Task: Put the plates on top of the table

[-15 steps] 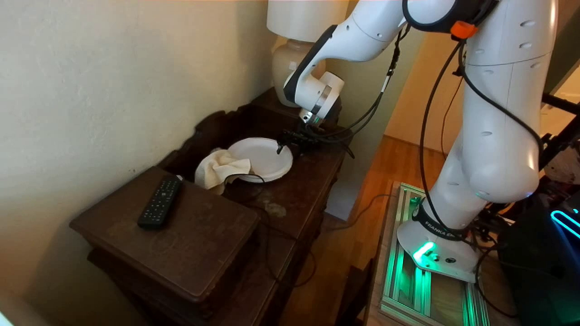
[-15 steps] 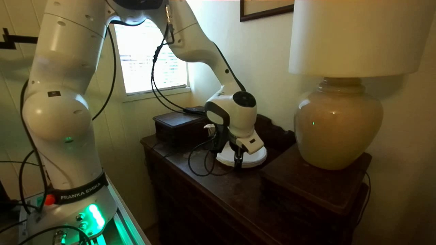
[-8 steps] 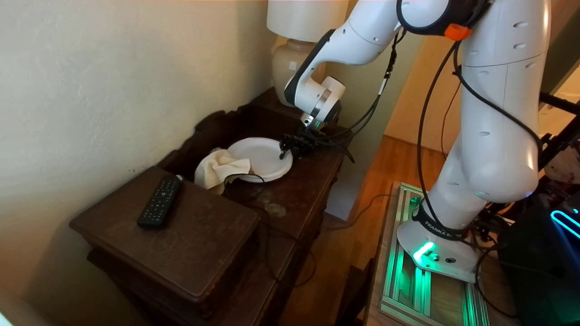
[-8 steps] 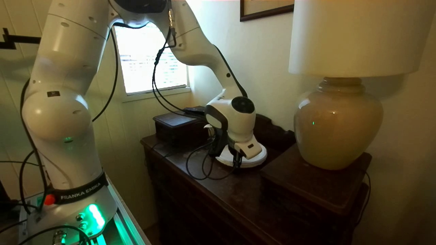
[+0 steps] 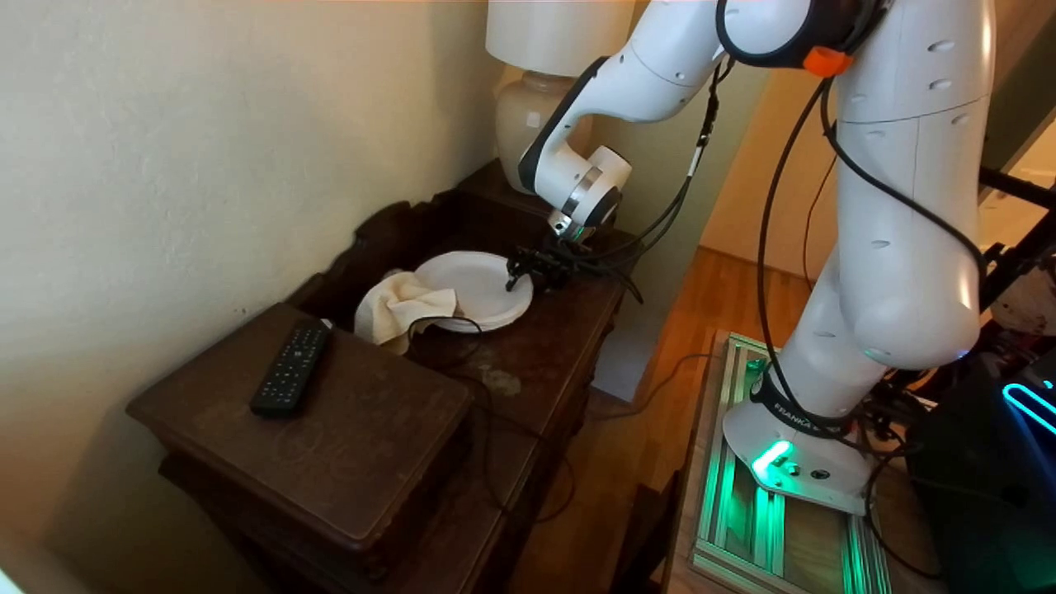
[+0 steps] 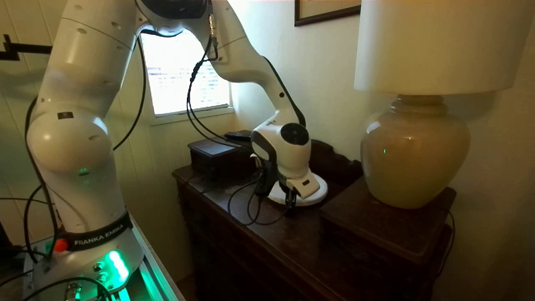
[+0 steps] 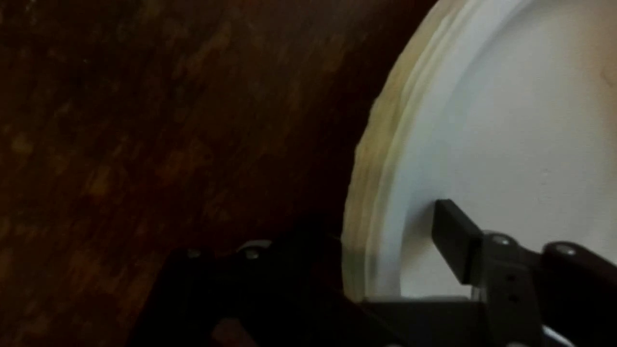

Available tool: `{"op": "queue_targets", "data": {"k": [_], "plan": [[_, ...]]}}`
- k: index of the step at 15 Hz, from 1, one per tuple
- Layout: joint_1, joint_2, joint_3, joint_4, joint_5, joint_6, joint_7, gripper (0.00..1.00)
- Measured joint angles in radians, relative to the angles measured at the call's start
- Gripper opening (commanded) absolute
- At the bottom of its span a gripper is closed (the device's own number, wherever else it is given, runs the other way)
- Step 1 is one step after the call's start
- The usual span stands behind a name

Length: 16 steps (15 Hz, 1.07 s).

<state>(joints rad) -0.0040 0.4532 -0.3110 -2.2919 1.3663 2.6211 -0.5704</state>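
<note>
A dark brown wooden dresser [image 5: 536, 363], its top worn, carries on one raised end a round, glazed beige lamp [image 6: 413, 159]. On the lower top lies a stack of round white plates [image 5: 477, 287] with layered rims. The black gripper [image 7: 378, 236] is released, its fingers [image 7: 455, 241] apart with these rims between. At the plates' edge is a wrinkled cream cloth [image 5: 400, 304]; an oblong black remote control [image 5: 291, 369] lies on the other raised end
</note>
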Motion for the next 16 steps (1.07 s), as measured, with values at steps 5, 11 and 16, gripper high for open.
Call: {"op": "queue_targets", "data": {"k": [5,11,16], "plan": [[-0.006,0.002,0.005,0.015,0.092,-0.001,-0.102,0.06],[-0.005,-0.062,0.0,0.001,0.126,-0.005,-0.161,0.05],[-0.012,-0.226,-0.006,-0.132,0.071,0.058,-0.137,0.05]]}}
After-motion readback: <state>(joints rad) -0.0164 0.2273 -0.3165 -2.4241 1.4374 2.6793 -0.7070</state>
